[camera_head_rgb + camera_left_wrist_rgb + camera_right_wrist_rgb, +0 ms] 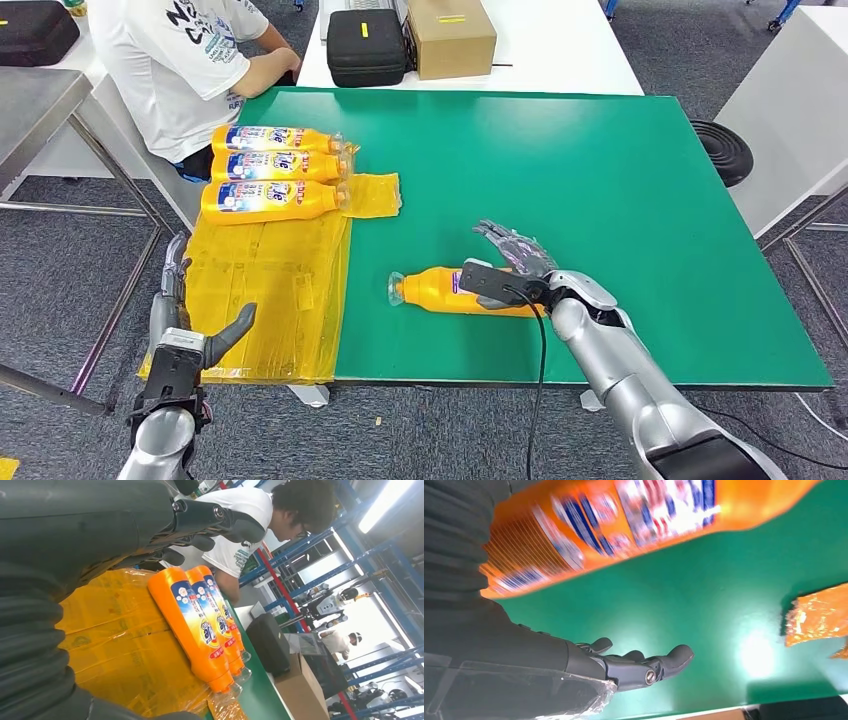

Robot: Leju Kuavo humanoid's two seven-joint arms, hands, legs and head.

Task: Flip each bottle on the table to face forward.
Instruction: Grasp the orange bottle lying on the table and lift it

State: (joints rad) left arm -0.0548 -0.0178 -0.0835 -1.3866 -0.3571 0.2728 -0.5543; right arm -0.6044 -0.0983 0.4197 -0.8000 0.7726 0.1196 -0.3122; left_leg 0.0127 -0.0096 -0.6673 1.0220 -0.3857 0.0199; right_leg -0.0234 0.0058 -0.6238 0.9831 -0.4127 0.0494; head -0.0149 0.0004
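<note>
A single orange bottle (440, 291) lies on its side on the green table (600, 180) near the front edge, its clear cap pointing left. My right hand (515, 262) hovers over the bottle's base end with fingers spread, holding nothing. In the right wrist view the bottle (624, 520) is blurred beside the outstretched fingers (639, 662). Three more orange bottles (272, 167) lie side by side, labels up, on a yellow plastic sheet (270, 290) at the table's left. My left hand (185, 320) is empty with fingers apart at the sheet's front left corner, facing those bottles (195, 625).
A person in a white shirt (190, 60) sits at the table's far left corner, close to the three bottles. A black case (365, 45) and a cardboard box (450, 35) stand on a white table behind. A loose piece of yellow wrap (375, 193) lies beside the bottle caps.
</note>
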